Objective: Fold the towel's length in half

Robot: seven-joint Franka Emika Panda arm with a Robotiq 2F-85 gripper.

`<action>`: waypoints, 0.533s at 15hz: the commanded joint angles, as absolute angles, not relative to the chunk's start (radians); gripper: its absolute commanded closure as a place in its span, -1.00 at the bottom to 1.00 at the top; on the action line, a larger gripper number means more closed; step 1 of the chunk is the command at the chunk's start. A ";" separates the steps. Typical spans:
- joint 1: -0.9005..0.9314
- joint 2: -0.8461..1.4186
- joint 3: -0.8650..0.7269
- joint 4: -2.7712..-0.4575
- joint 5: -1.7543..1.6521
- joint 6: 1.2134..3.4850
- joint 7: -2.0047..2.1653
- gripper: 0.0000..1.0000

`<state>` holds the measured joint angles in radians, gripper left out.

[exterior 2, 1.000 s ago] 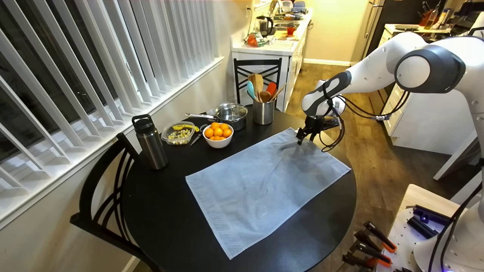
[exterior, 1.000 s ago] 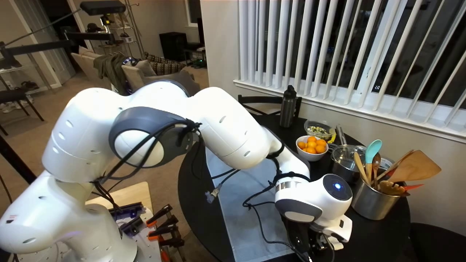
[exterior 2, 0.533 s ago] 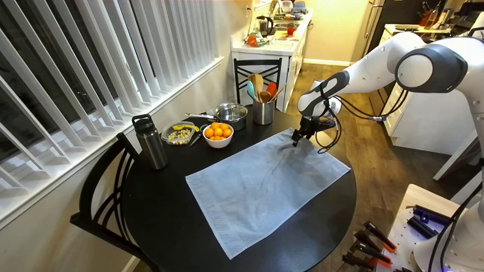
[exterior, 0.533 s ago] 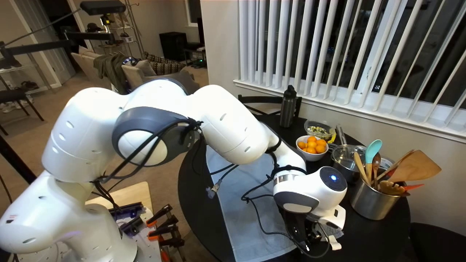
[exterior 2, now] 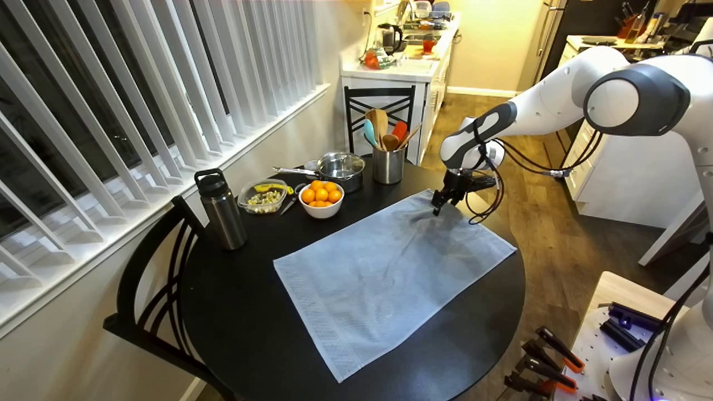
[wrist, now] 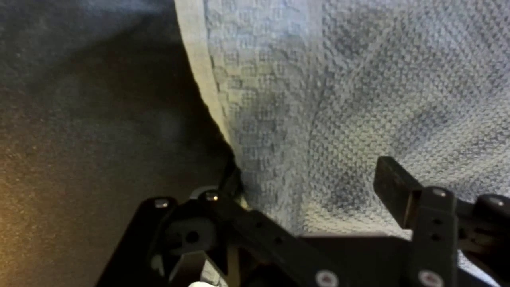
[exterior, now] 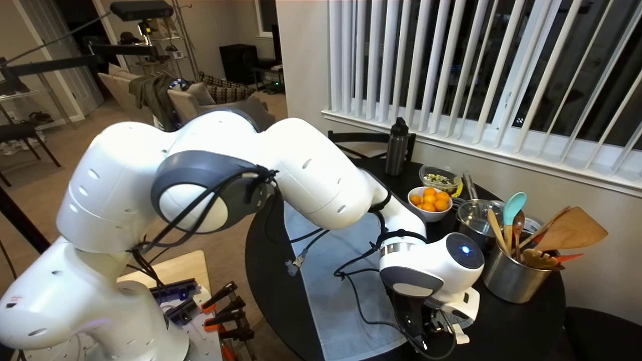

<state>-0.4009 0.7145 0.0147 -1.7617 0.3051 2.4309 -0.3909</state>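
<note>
Towel (wrist: 366, 99) is being straddled at its patterned end border, in the wrist view, by the gripper (wrist: 308, 179). Fingers (wrist: 392, 187) are being held wide apart, one over the cloth, the other just at the hem. Whether cloth is being caught by that second one cannot be told; the contact is being lost in shadow. No pinch is being shown.

Black table (exterior 2: 245, 323) is being covered across much of its top by the towel in an exterior view: lying flat, lightly creased near the gripper, all four corners being shown. Nothing of the fold is being shown as made. Grasp, lift, carry and laying down are being judged as left, so the task is being put at its very start. By the look of it, a grip on the short end farther from the steel bottle (exterior 2: 221, 214) is being prepared. Finger detail is being lost.

Arm (exterior: 321, 175) is being seen in front of much of the towel in an exterior view; the gripper's end of it is being mostly blocked. A pale scrap (exterior: 459, 334) beside the gripper cannot be identified; a label is being guessed.
</note>
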 commanded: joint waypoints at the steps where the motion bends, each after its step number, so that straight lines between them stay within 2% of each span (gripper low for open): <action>1: -0.432 0.710 0.025 -1.758 0.325 2.417 -0.396 -0.13; 8: -0.453 0.703 0.031 -1.757 0.325 2.393 -0.410 0.79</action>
<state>-0.4356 0.7145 0.0149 -1.7504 0.3071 2.4198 -0.3909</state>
